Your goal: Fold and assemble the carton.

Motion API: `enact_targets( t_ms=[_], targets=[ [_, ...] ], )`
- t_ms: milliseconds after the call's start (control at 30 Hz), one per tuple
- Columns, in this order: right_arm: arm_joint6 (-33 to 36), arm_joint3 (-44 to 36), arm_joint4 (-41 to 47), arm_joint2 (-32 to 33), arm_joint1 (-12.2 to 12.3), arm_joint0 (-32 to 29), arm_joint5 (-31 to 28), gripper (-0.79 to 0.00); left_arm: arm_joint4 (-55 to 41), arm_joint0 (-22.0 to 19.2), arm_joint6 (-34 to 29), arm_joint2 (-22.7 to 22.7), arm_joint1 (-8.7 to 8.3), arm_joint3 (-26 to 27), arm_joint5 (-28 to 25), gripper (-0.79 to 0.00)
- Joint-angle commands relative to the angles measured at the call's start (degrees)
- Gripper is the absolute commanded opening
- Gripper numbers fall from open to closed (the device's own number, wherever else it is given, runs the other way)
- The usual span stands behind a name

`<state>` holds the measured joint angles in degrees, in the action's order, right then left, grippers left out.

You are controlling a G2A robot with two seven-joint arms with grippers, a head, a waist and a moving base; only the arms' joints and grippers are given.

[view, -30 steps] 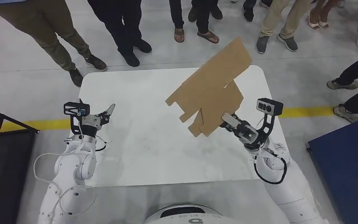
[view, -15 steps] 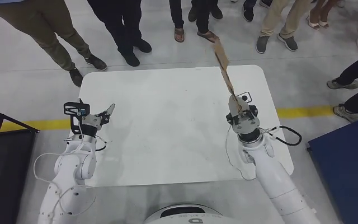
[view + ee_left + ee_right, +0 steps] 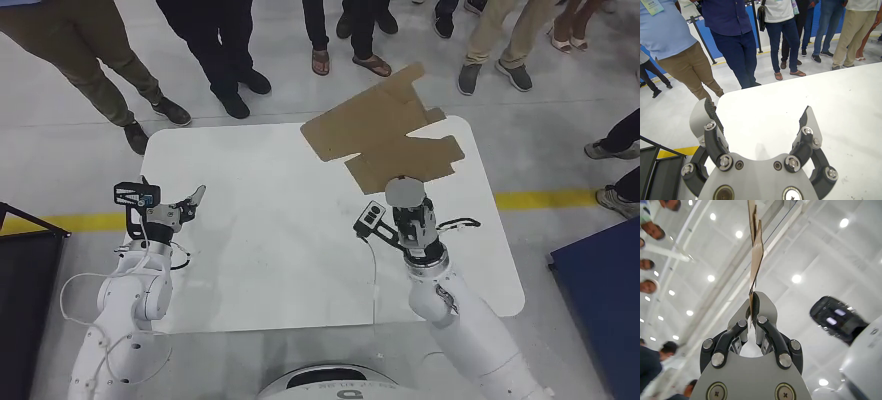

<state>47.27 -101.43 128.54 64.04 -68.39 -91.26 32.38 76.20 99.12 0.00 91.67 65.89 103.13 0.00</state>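
Observation:
A flat, unfolded brown carton [image 3: 385, 135] is held in the air over the far right part of the white table [image 3: 290, 260]. My right gripper [image 3: 405, 192] is shut on the carton's near edge, and its wrist points upward. In the right wrist view the carton [image 3: 755, 256] shows edge-on, rising from between the shut fingers [image 3: 752, 306] toward the ceiling. My left gripper [image 3: 190, 200] sits at the table's left edge, open and holding nothing. In the left wrist view its fingers [image 3: 712, 113] are spread wide over the bare tabletop [image 3: 810, 98].
Several people stand along the table's far side [image 3: 345, 40] and at the right [image 3: 620, 150]. A dark rack [image 3: 20, 270] stands beside the table on the left. A blue panel [image 3: 600, 290] is at the right. A yellow floor line [image 3: 540, 200] runs past the table.
The right arm has turned its wrist and swung the carton: its broad face showed first, then it stood edge-on, and now its broad face shows again, spread over the far right corner. The left arm kept still.

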Motion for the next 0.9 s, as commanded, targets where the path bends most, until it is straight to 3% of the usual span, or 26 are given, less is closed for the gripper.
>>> enact_targets(
  t_ms=[0,133,267,567,667,733,867],
  targets=[
    [-3.77,-0.78,7.36,0.27,0.13,-0.68,5.03,-0.785,0.0,0.0,0.0,0.0,0.0,0.0,0.0,0.0],
    [-8.61,-1.62,14.25,0.63,0.18,-1.7,7.38,-0.785,0.0,0.0,0.0,0.0,0.0,0.0,0.0,0.0],
    [-9.57,-2.37,15.32,1.66,0.03,-1.74,7.43,-0.785,0.0,0.0,0.0,0.0,0.0,0.0,0.0,0.0],
    [-7.63,-3.28,12.55,3.14,-0.56,-2.62,7.05,-0.785,0.0,0.0,0.0,0.0,0.0,0.0,0.0,0.0],
    [-5.93,-3.33,9.47,3.72,-0.77,-2.66,6.88,-0.785,0.0,0.0,0.0,0.0,0.0,0.0,0.0,0.0],
    [-4.14,-2.96,1.4,5.21,-0.82,-2.17,3.97,-0.785,0.0,0.0,0.0,0.0,0.0,0.0,0.0,0.0],
    [-0.49,-0.1,0.09,3.3,-1.38,-2.64,5.34,-0.785,0.0,0.0,0.0,0.0,0.0,0.0,0.0,0.0]
  ],
)
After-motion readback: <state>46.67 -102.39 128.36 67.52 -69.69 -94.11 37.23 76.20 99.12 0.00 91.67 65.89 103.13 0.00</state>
